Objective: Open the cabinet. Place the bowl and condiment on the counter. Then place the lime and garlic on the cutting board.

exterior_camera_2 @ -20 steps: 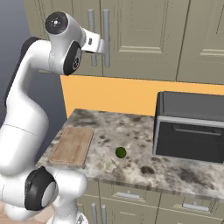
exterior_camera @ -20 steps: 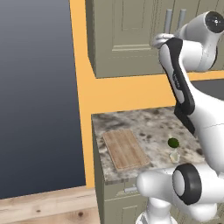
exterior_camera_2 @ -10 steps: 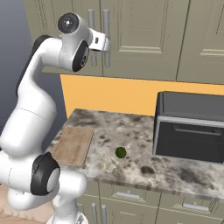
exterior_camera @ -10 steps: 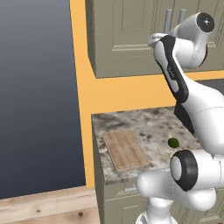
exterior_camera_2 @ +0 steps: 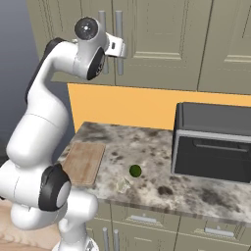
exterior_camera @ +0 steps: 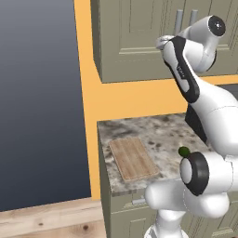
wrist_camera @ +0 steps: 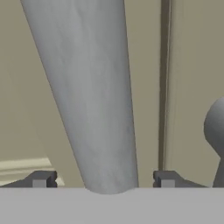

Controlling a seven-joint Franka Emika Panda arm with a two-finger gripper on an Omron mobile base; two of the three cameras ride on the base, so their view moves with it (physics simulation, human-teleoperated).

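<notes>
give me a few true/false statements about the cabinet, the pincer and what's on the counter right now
1. The cabinet doors are shut. True.
2. The pincer has a grey bar handle between its fingertips. True: in the hand view the handle runs down between the two tips, which stand apart on either side of it.
3. The lime lies on the cutting board. False: it sits on the bare counter, to the side of the board.
4. The bowl stands on the counter. False: no bowl is on the counter.
5. A black boxy appliance stands on the counter below the wall cabinets. True.
</notes>
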